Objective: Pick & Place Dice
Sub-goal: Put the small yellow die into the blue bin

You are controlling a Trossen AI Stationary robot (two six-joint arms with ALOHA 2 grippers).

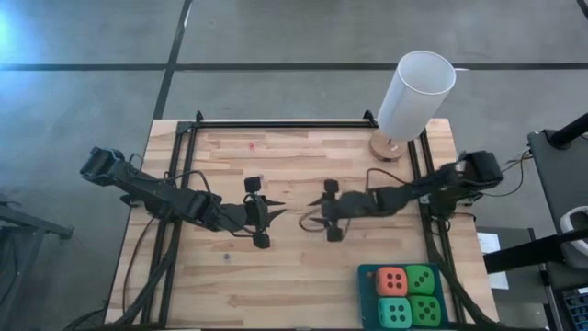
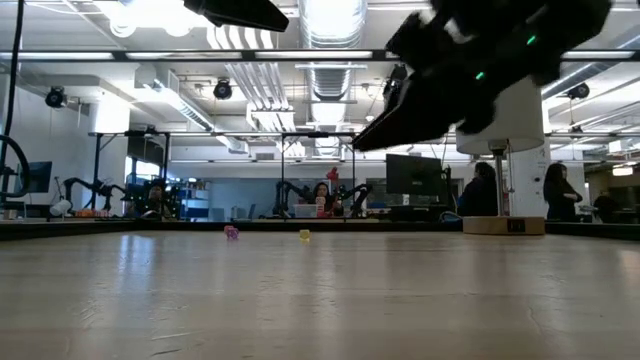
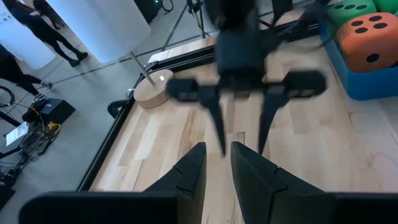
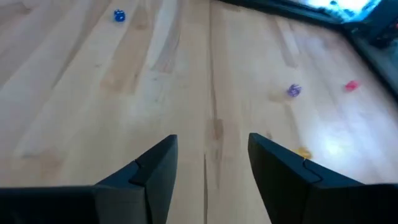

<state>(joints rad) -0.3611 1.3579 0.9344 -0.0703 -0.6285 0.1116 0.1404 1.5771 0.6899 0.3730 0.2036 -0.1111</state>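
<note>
Four dice lie in a blue tray (image 1: 365, 276) at the table's near right: an orange-red one (image 1: 393, 280), a bright green one (image 1: 421, 279), a turquoise one (image 1: 395, 312) and a second green one (image 1: 424, 310). The left wrist view shows the orange-red die (image 3: 370, 40) and two green dice (image 3: 351, 9). Both grippers hang over the bare middle of the table, tips facing each other, far from the tray. My left gripper (image 1: 278, 213) (image 3: 217, 149) stands open by a narrow gap. My right gripper (image 1: 310, 211) (image 4: 212, 146) is open wider. Nothing is between either pair of fingers.
A tall white cylinder (image 1: 415, 92) stands on a round wooden base (image 1: 388, 147) at the far right. Tiny dice lie scattered on the boards: blue (image 4: 119, 15), purple (image 4: 293, 91), red (image 4: 351, 86), yellow (image 4: 303, 152). Black rails (image 1: 276, 123) frame the table.
</note>
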